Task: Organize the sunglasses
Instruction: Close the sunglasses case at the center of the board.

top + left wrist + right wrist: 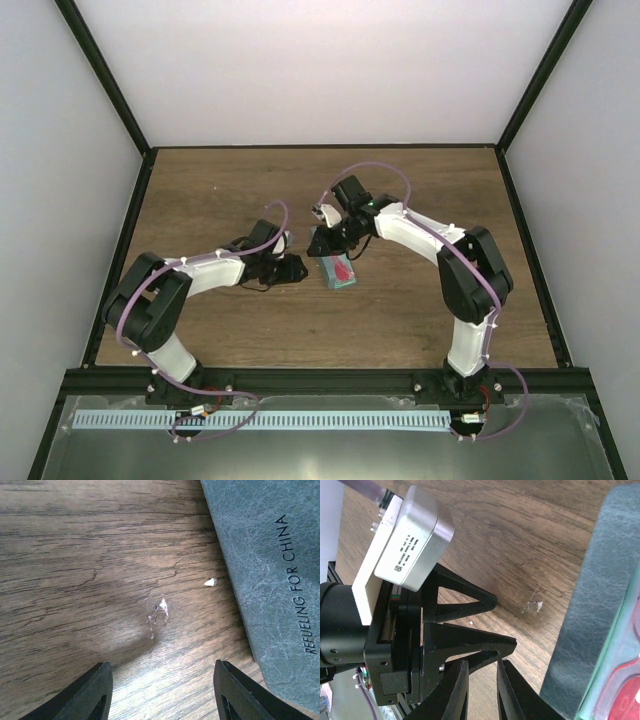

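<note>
Thin red translucent sunglasses [342, 268] lie inside open grey-blue rectangular case [340, 272], mid-table. Left gripper [162, 690] fingers apart, empty, beside case. Right gripper [482, 690] nearly closed, empty. Remaining, likely: closing lid.

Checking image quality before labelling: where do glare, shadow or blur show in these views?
Left wrist: bright glare patch on the wood between the left gripper fingertips; case lettering sharp. Right wrist: case and red sunglasses edge softly blurred. Top external: evenly lit, soft shadows under arms.
</note>
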### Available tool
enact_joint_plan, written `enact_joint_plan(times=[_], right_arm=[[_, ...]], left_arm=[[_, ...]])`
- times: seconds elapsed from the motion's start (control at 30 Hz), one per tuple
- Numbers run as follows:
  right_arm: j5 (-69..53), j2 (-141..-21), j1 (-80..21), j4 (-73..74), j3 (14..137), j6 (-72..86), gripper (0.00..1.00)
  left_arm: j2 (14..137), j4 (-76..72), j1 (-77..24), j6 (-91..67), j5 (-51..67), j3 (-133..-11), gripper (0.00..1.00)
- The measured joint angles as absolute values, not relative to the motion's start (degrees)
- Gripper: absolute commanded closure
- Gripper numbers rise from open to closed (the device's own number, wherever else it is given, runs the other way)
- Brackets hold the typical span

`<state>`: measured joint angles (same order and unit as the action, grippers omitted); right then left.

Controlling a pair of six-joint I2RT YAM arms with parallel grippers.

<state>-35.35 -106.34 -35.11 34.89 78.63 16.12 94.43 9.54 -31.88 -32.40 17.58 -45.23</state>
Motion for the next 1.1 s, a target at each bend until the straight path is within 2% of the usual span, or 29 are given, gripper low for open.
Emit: enact_joint_plan(times=[0.8,1.1], right_arm=[[-33.9,-104.2,-29.7,32.4,72.5,19.3,0.81],[-27.2,-106.2,-28.9,34.7,70.3,19.1,0.78]], left_arm=[[95.5,9.4,-31.9,-32.5,17.6,-46.2,0.42],[96.6,9.4,-31.9,-32.4,18.2,-47.5,0.42]])
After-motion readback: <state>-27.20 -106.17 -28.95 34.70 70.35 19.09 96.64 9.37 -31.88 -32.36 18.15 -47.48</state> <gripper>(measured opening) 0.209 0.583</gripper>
